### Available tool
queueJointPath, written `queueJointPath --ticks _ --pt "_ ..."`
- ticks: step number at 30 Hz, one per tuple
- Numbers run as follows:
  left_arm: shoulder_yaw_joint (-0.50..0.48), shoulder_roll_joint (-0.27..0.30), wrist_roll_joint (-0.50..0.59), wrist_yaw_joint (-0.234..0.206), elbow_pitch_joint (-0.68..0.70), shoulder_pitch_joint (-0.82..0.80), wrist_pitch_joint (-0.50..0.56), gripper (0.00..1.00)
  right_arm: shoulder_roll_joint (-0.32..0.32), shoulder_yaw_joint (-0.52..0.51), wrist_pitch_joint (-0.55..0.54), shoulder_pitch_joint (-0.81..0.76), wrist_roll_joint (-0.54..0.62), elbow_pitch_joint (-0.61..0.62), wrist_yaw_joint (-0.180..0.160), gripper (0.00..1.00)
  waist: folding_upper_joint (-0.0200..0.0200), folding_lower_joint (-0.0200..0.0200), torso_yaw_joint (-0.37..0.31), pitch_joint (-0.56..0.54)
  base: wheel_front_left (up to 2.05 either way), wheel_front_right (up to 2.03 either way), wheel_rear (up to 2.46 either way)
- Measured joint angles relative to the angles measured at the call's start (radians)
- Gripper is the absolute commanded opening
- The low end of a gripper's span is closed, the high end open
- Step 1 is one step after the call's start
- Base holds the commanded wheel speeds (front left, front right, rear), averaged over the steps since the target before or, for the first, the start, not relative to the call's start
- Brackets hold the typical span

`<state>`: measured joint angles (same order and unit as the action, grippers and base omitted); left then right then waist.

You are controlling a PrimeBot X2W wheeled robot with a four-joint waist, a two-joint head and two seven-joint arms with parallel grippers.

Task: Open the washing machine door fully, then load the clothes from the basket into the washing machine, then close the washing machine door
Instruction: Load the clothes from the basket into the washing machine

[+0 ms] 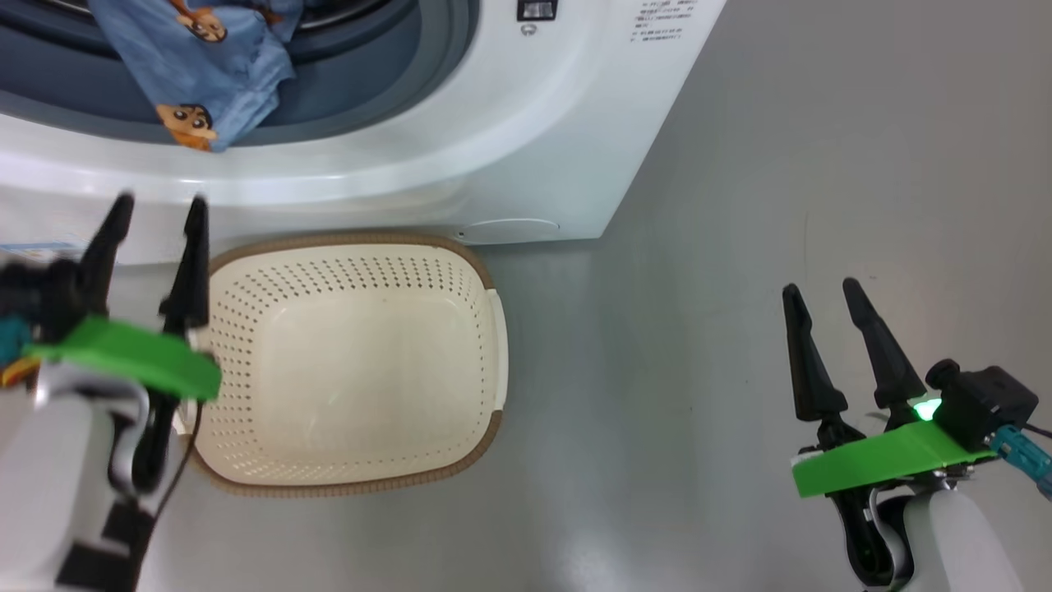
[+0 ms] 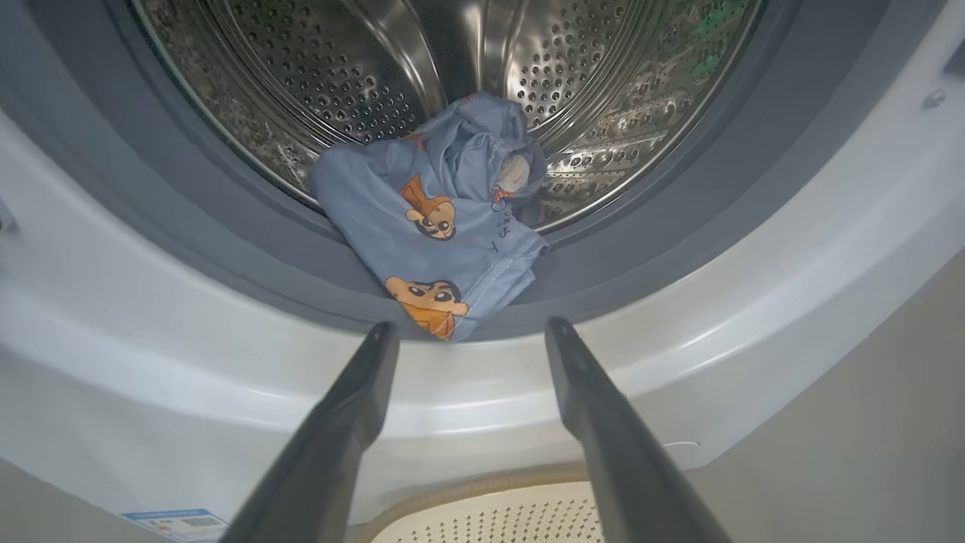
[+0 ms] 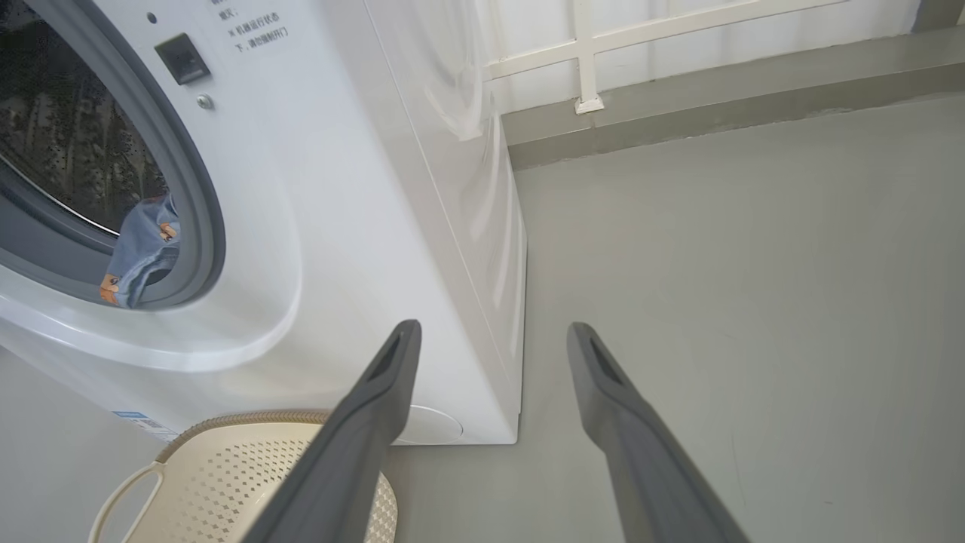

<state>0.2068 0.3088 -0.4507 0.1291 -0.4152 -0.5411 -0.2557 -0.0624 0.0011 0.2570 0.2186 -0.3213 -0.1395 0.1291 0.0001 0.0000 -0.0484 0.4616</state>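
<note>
Cut off: the washing machine (image 1: pixel 534 164) runs past the head view's top edge; its printed text is too small to read.
Clothes (image 2: pixel 437 226): light blue with orange-brown cartoon figures, bunched at the steel drum (image 2: pixel 339 75) mouth, one fold draped over the grey-blue gasket (image 2: pixel 226 249).
Basket (image 1: pixel 345 489): cream, perforated, brown-rimmed, on the floor (image 1: pixel 699 329) against the machine's front.
Left tool (image 1: pixel 160 200): released, fingers apart, over the basket's left edge.
Right tool (image 1: pixel 820 285): released, fingers apart, above the floor.

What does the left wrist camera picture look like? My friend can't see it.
Blue cartoon-print clothes droop out of the washing machine's steel drum, over its grey gasket. The left hand's two dark fingers, spread open and empty, point up at them, with the basket rim just below.
</note>
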Motion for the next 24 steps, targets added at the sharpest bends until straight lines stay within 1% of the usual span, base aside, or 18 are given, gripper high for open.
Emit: queueJointPath --ticks 6,13,20,21,24 --pt "0.145 0.032 -0.04 0.0 -0.12 -0.174 0.0 1.0 0.002 0.003 0.0 0.022 0.002 0.0 0.0 1.0 0.0 0.0 -0.007 0.024 0.0 0.0 0.0" --pt "0.311 0.063 -0.124 0.0 -0.271 -0.345 0.0 1.0 0.005 0.019 0.0 0.034 0.002 0.001 0.0 1.0 0.0 0.0 -0.021 0.046 0.0 0.0 0.0" --pt "0.43 0.092 -0.184 0.0 -0.405 -0.465 0.0 1.0 0.007 0.037 0.0 0.055 0.002 0.001 0.0 1.0 0.0 0.0 -0.045 0.065 0.0 0.0 0.0" --pt "0.454 0.098 -0.205 0.0 -0.44 -0.485 0.0 1.0 0.007 0.047 0.0 0.058 0.0 0.001 0.0 1.0 0.0 0.0 -0.056 0.068 0.0 0.0 0.0" --pt "0.502 0.105 -0.222 0.0 -0.48 -0.512 0.0 1.0 0.007 0.052 0.0 0.058 -0.006 0.001 0.0 1.0 0.0 0.0 -0.072 0.072 0.0 0.0 0.0"
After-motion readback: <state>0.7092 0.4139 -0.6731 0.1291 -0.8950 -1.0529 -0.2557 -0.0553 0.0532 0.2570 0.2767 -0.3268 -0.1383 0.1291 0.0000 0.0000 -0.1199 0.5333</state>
